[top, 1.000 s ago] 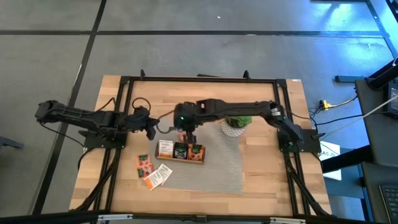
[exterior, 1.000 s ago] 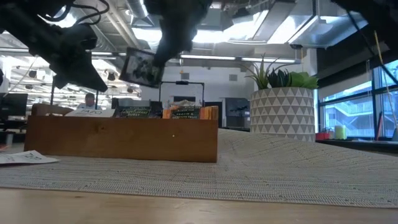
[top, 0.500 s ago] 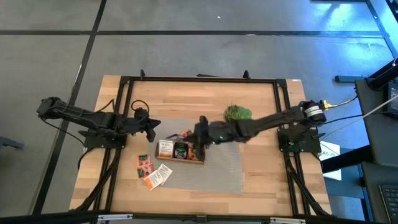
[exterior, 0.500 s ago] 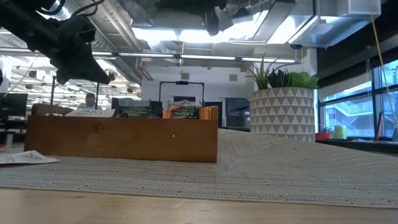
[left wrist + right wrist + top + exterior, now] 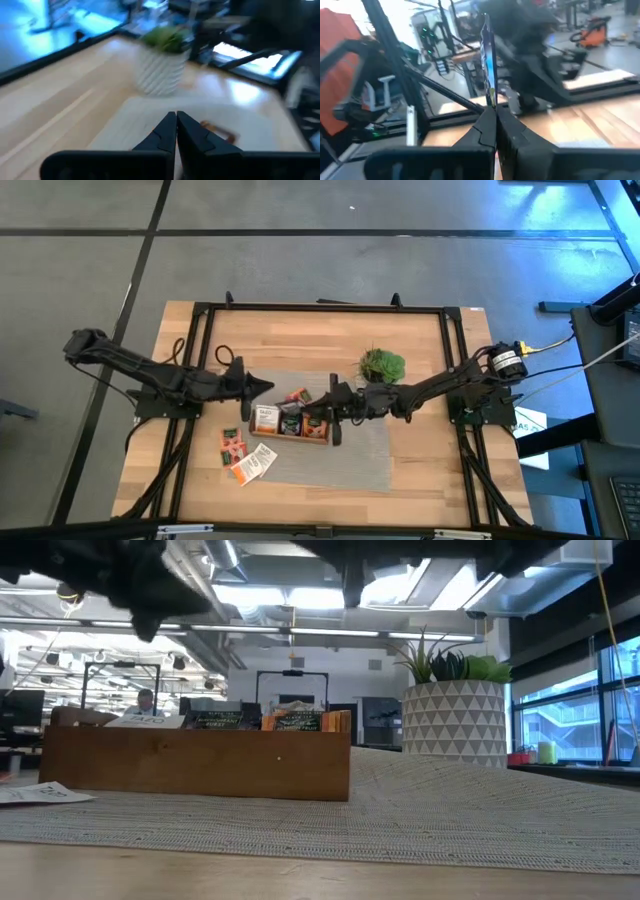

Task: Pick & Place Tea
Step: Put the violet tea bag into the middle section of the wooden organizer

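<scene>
Right gripper (image 5: 490, 107) jaws clamped on thin sachet (image 5: 487, 60), held edge-on above tray (image 5: 290, 423). Left gripper (image 5: 262, 388) jaws together, empty, beside tray. Loose sachets (image 5: 245, 455) on counter. Paper-light, floppy, creases easily; pinch by edge.

This was an open-plan robotics lab or workshop: a wooden bench (image 5: 420, 470) in a black metal frame (image 5: 320, 308) stood on grey concrete floor (image 5: 300, 270), with exposed ceiling ducts (image 5: 250, 600), strip lights (image 5: 330, 632), large windows (image 5: 560, 710) and desks with monitors (image 5: 20, 705) beyond, where a person (image 5: 146, 700) sat.
</scene>
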You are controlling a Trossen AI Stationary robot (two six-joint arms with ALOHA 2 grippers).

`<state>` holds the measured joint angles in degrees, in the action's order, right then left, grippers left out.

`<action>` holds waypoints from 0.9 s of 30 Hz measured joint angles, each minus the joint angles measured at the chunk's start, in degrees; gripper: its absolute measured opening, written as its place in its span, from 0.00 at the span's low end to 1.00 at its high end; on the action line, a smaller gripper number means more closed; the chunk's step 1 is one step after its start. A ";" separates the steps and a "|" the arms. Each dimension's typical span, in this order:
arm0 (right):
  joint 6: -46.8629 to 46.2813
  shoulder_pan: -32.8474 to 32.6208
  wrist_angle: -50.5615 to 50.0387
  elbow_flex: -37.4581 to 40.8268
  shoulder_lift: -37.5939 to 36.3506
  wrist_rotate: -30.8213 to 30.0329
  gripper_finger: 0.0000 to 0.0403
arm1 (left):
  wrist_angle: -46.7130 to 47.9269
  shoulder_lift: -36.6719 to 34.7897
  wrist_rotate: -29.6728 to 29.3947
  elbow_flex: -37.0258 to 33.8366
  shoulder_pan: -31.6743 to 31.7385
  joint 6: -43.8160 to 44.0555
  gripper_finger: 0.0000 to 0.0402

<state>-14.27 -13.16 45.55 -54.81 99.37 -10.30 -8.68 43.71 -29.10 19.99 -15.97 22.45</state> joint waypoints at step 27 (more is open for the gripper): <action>-3.40 3.27 -14.68 0.62 0.09 -3.79 0.01 | -3.15 3.19 12.27 0.00 0.89 -2.36 0.28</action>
<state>-17.67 -9.89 30.87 -54.19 99.46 -14.09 -11.83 46.89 -16.83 19.99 -15.08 20.09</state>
